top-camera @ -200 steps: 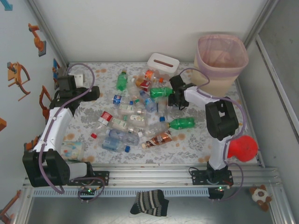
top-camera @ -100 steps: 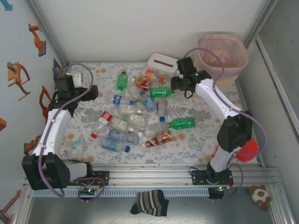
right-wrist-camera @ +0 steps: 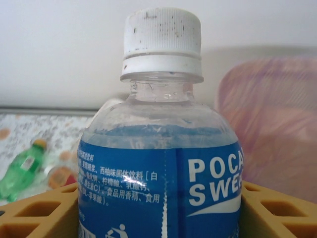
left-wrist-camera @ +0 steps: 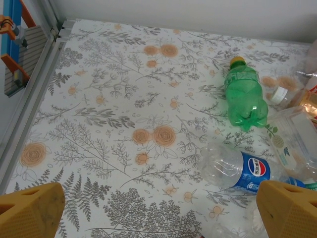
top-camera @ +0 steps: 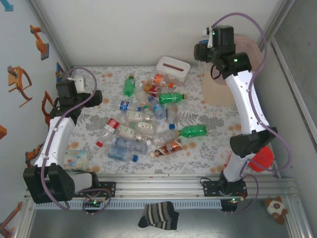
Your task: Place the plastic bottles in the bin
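My right gripper [top-camera: 203,50] is raised high beside the left rim of the bin [top-camera: 220,89] and is shut on a plastic bottle [right-wrist-camera: 161,163] with a white cap and a blue label. Its yellow fingers [right-wrist-camera: 34,213] press on both sides of the bottle. The bin's pink liner [right-wrist-camera: 277,124] lies just behind the bottle. Many plastic bottles [top-camera: 148,119] lie heaped mid-table, green ones [top-camera: 171,97] among them. My left gripper [top-camera: 69,85] hovers open at the far left over bare cloth [left-wrist-camera: 158,218]. A green bottle [left-wrist-camera: 242,94] and a clear blue-labelled one [left-wrist-camera: 237,168] lie to its right.
A white tissue box [top-camera: 173,67] stands at the back, between the pile and the bin. A clear container [top-camera: 77,158] sits near the left arm's base. A red ball [top-camera: 260,157] lies by the right arm's base. A striped sock [top-camera: 158,215] lies off the front rail.
My right arm has lifted the blue-labelled bottle from the pile's far right side up and back to the bin's rim. The left arm has barely shifted.
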`<control>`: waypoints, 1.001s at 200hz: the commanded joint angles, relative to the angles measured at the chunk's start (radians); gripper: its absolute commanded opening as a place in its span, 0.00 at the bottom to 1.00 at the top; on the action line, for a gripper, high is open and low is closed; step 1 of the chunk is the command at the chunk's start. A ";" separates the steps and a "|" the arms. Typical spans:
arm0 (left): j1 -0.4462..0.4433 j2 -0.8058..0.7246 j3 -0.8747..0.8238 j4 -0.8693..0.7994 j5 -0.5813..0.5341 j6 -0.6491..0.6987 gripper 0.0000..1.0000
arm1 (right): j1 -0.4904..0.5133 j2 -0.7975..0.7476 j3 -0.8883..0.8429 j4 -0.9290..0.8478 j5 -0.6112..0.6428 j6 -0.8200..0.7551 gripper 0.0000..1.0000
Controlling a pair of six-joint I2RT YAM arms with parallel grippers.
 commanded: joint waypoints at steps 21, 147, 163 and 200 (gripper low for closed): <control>0.013 -0.028 -0.015 0.019 -0.011 -0.014 0.99 | -0.112 0.095 0.117 0.064 -0.010 -0.084 0.66; 0.019 -0.021 -0.022 0.024 -0.017 -0.020 0.99 | -0.326 0.425 0.300 0.020 -0.258 -0.094 0.67; 0.019 -0.019 -0.022 0.025 -0.019 -0.021 0.99 | -0.326 0.449 0.285 0.015 -0.274 -0.101 0.67; 0.020 -0.009 -0.020 0.020 -0.015 -0.023 0.99 | -0.332 0.501 0.271 -0.019 -0.296 -0.120 0.67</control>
